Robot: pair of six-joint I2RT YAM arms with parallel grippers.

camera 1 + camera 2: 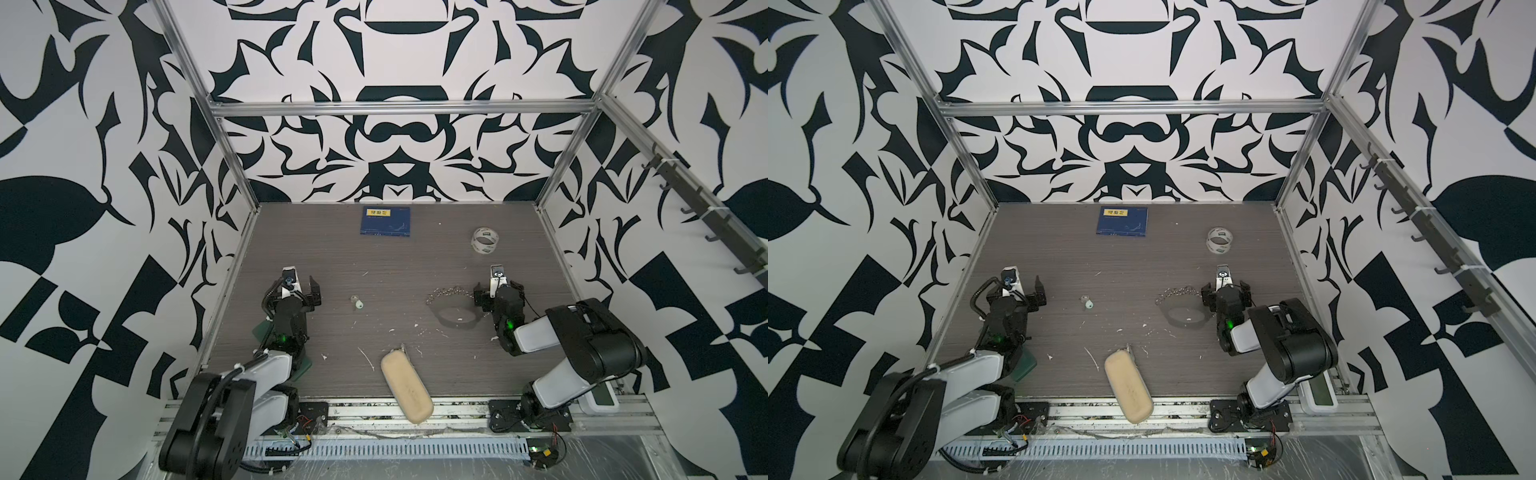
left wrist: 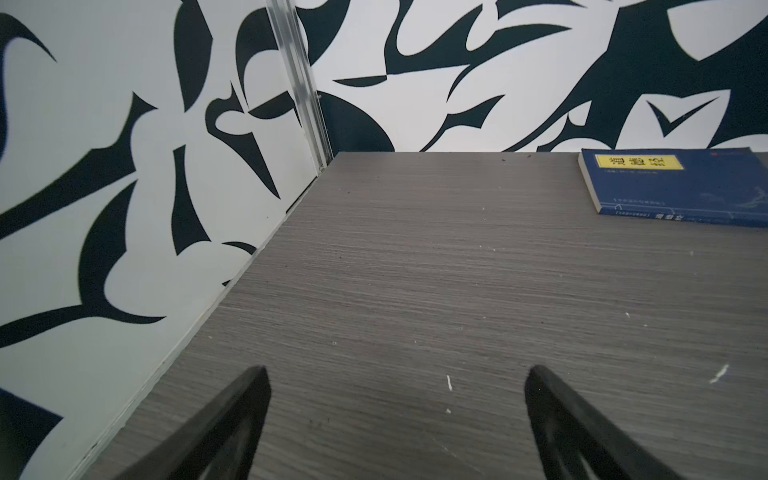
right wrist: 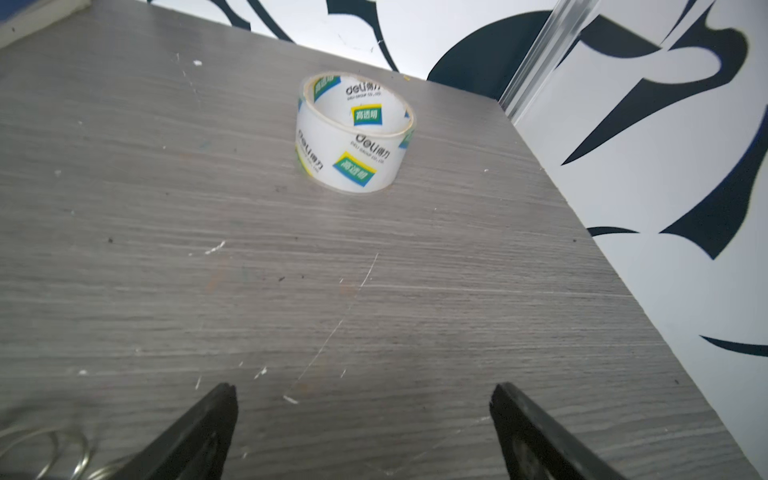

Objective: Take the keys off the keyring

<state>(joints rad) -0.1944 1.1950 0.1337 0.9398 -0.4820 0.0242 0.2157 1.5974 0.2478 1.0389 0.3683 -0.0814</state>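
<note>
both grippers are over the table, the right one low, the left one higher, well apart. left gripper: jaws spread wide, nothing between them but bare table surface. right gripper: jaws likewise spread wide, nothing clamped.

the key, silvery with a pale rounded head, lies loose on the table between the two grippers, nearer the left one and well clear of the keyring. the keyring lies flat just beside the right gripper: link chain toward the far side, thin dark loop toward the near side. its wire rings show blurred at the edge of the right wrist view, next to one finger; contact cannot be confirmed, and any further key on the chain is too small to tell.

other items: blue book at the far edge, tape roll beyond the right gripper, beige pouch overhanging the near edge.
</note>
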